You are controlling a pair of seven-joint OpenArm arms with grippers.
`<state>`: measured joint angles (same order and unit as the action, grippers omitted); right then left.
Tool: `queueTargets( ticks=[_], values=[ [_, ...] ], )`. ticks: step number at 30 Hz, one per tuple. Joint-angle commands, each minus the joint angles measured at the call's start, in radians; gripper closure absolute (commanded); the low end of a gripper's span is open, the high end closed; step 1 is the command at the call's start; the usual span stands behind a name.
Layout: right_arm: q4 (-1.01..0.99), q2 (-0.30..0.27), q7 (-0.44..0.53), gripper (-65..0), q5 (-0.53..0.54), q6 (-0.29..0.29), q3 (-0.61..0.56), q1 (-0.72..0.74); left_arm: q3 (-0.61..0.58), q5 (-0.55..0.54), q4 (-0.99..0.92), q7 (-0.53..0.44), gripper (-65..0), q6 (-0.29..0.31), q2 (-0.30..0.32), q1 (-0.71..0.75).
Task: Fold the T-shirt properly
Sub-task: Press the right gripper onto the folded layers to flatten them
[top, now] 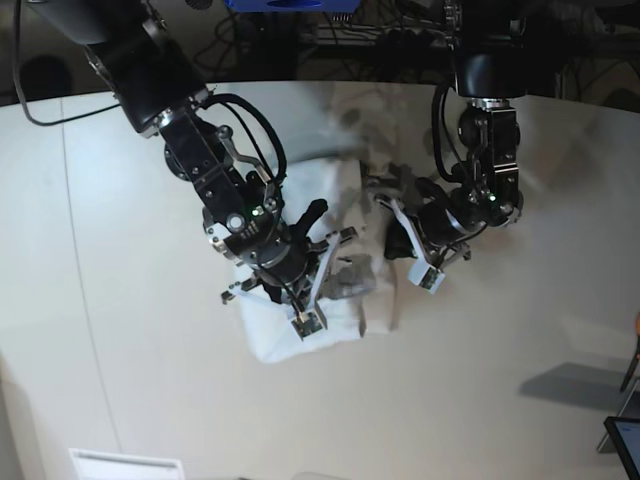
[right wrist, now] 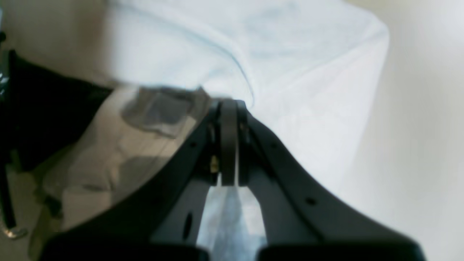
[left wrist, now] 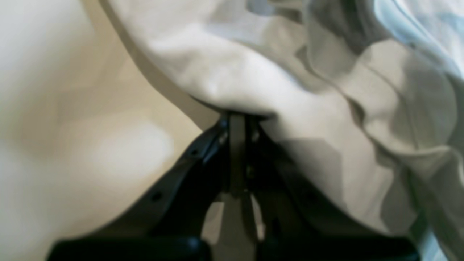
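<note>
The shirt [top: 330,255] is lying in the middle of the table [top: 120,330], with both arms working over it.

Nearest the base camera, the right gripper [top: 305,305] is holding up the shirt's front edge. In its wrist view the jaws are meeting tightly on a fold of white cloth [right wrist: 275,72], so it is gripping the shirt.

Just beyond, across the cloth, the left gripper [top: 415,255] is holding the other side. Its wrist view is showing the jaws closed on a rumpled ridge of fabric [left wrist: 232,83], with loose folds hanging past them.

Farther back, a blurred stretch of shadow is trailing toward the table's rear edge, and cables and dark equipment are sitting behind.

Judging by this, the fold is in its early or middle part: both grippers are pinching the shirt, and it is looking mostly smooth rather than crumpled. The next move is probably calling for both arms to travel together, keeping the cloth taut between them, so the held edge lands squarely without dragging more wrinkles in.
</note>
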<state>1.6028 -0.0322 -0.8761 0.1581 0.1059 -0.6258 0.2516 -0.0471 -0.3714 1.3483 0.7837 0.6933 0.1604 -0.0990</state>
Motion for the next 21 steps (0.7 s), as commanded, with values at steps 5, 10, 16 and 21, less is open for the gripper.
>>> queueTargets(
  ticks=[5,10,16,21],
  values=[
    [-0.029,0.045,0.031,-1.0,0.002,-0.001,0.005,0.039,-0.009,0.053,-0.005,0.081,0.0,0.005,0.001,0.002],
    [-0.081,0.082,0.067,-1.0,0.002,-0.002,0.004,0.055,-0.004,0.053,-0.005,0.081,0.0,0.005,0.006,0.000],
    [-0.138,0.096,0.087,-1.0,0.002,-0.004,0.002,0.067,0.000,0.053,-0.005,0.081,0.0,0.005,0.026,0.000],
    [-0.100,0.077,0.082,-1.0,0.002,-0.004,0.010,0.091,0.003,0.047,0.010,0.081,0.0,0.005,0.061,0.000]
  ],
)
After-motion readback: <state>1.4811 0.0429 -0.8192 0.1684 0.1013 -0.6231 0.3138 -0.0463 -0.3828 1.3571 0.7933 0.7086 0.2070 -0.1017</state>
